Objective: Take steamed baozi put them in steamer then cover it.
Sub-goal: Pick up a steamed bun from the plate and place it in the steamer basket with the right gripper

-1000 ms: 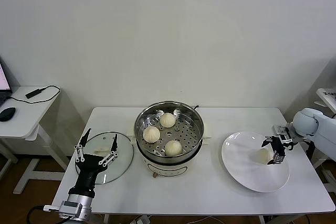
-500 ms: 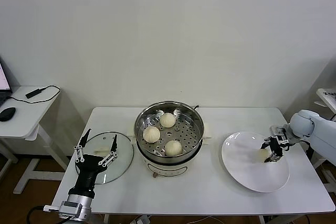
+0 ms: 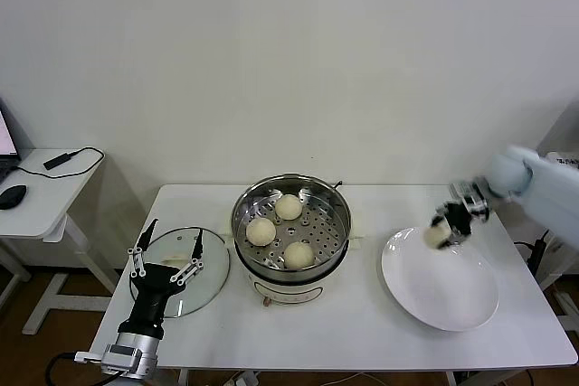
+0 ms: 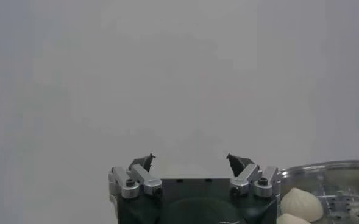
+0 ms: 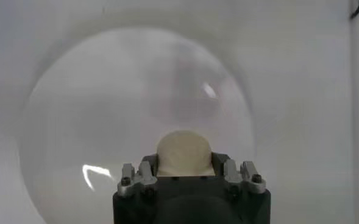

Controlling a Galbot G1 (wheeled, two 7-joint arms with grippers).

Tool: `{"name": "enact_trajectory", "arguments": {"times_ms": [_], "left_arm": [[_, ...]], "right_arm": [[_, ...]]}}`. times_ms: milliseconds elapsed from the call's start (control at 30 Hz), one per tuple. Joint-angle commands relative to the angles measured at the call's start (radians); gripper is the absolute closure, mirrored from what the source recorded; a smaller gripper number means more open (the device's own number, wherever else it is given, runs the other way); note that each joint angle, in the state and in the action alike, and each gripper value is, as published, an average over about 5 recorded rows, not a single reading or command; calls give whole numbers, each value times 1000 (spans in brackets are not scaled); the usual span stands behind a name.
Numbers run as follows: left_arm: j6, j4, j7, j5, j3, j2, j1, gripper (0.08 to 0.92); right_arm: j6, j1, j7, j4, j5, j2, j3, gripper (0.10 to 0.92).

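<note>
The right gripper (image 3: 441, 231), jaws now clamped on the last bun (image 3: 437, 235), has lifted it off the plate (image 3: 443, 300) at right of frame. Three buns already sit in the steamer (image 3: 291, 221) at centre. The left gripper (image 3: 166, 261) hangs wide open over the lid (image 3: 210, 264), lower left.

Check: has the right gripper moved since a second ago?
Yes. The right gripper, shut on a baozi, rose off the plate toward the steamer.

A white table (image 3: 362, 314) carries a flat white plate (image 3: 443, 300) on its right side, while off to the left a side desk (image 3: 41, 189) holds a black mouse (image 3: 12, 195) and a cabled adapter (image 3: 58, 160).
</note>
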Motion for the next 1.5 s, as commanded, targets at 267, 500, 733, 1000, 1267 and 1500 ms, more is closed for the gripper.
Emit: {"name": "enact_trajectory", "arguments": {"times_ms": [267, 500, 733, 1000, 1267, 1500], "left_arm": [[8, -7, -2, 1, 1, 4, 0, 177], [7, -4, -2, -1, 1, 5, -4, 177], [8, -4, -4, -4, -2, 6, -9, 177], [4, -2, -5, -7, -10, 3, -7, 177], [6, -2, -5, -8, -10, 2, -11, 177], [5, -1, -6, -8, -15, 3, -10, 177]], "right_arm": [[-144, 504, -46, 210, 370, 382, -304, 414], [-178, 495, -24, 213, 397, 476, -335, 414], [-206, 413, 25, 208, 385, 515, -374, 414], [-216, 333, 60, 132, 344, 521, -384, 414], [-219, 295, 74, 120, 337, 512, -371, 414], [-218, 280, 89, 116, 336, 518, -368, 413]]}}
